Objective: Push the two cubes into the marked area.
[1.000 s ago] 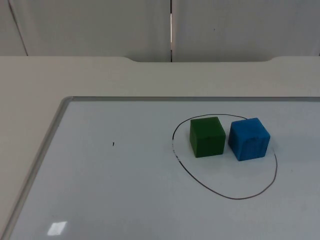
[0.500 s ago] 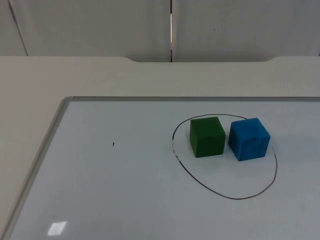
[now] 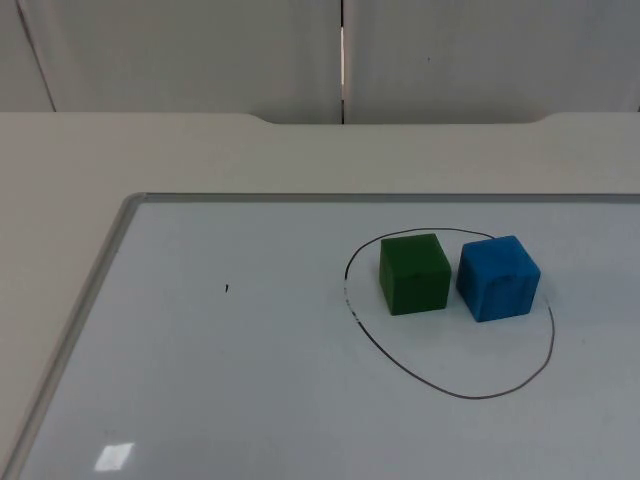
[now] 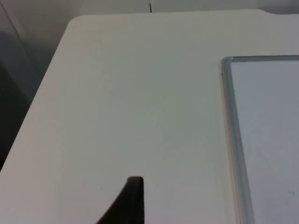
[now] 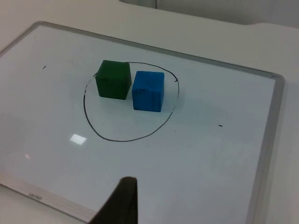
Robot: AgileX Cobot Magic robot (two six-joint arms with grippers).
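Green cube [image 3: 414, 273] and blue cube [image 3: 498, 277] sit side by side inside the drawn outline [image 3: 440, 385] on the whiteboard [image 3: 200, 400]; pushing looks finished, nothing further needed. Whether either gripper is released or clenched, I cannot tell.

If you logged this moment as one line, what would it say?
green cube and blue cube: inside marked area | whiteboard | left, right grippers: waiting

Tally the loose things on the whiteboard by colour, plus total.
Green cube: 1
Blue cube: 1
Total: 2, both inside the drawn outline on the whiteboard.
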